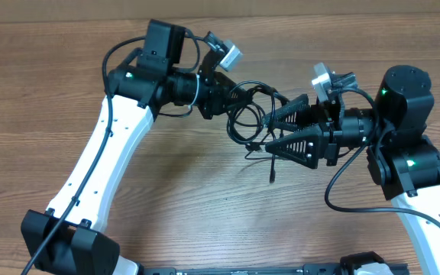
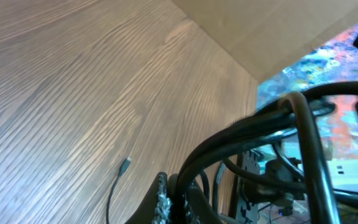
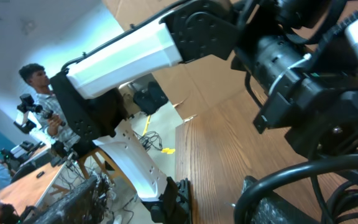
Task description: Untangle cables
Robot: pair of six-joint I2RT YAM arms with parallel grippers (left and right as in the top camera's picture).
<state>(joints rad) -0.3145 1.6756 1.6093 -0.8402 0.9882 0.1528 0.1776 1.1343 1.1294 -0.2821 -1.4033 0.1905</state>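
Observation:
The cables (image 1: 244,114) form a bundle of thin black loops held above the table between the two arms. My left gripper (image 1: 224,90) is shut on the bundle's left side; in the left wrist view its fingers (image 2: 161,200) pinch the black cords (image 2: 247,134). My right gripper (image 1: 270,134) stands open at the bundle's right side, with loops between its triangular fingers. In the right wrist view one cable loop (image 3: 303,171) arcs over the right-hand finger (image 3: 278,208). A loose strand hangs down, ending in a small plug tip (image 1: 271,177) (image 2: 125,165).
The wooden table (image 1: 205,198) lies under both arms. The left arm's white link (image 1: 101,172) crosses the table's left side and its base (image 1: 67,241) sits at the front edge. A cardboard wall (image 2: 278,31) borders the table.

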